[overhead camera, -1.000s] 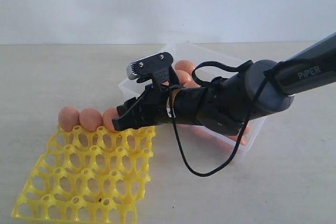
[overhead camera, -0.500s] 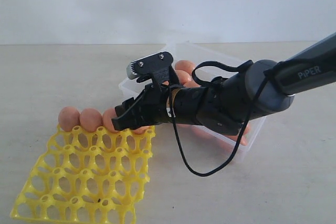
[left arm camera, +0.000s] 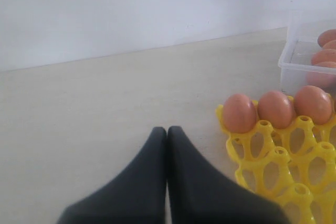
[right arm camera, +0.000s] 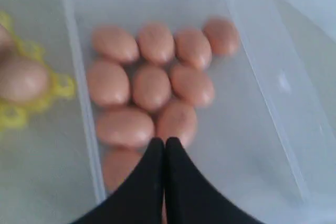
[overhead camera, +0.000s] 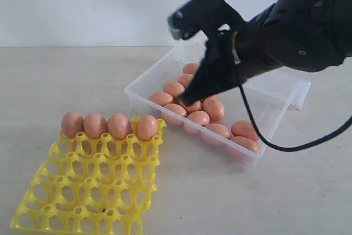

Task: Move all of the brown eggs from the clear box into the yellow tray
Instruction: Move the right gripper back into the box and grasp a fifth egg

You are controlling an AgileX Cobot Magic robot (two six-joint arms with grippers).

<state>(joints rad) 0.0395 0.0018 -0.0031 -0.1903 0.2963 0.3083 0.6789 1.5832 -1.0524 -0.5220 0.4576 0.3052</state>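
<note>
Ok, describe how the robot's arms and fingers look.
The right arm is a bulky, rounded, dark grey-to-black shell. A thin black cable loops off it, and a blocky black mount sits near its wrist. The right fingers and left fingers are matte black, broad at the base and tapering to narrow tips. No markings are legible.

You've got eggs (overhead camera: 95,125) in pinkish-brown to orange-tan, a yellow tray (overhead camera: 99,157) in bright, even yellow with an open lattice pattern, and a clear box (overhead camera: 278,111), colourless. The right gripper (overhead camera: 186,100), left gripper (left arm camera: 167,132) and cable (overhead camera: 286,148) are plain black. Your table (overhead camera: 55,81) is pale beige, wall (overhead camera: 82,4) off-white.
</note>
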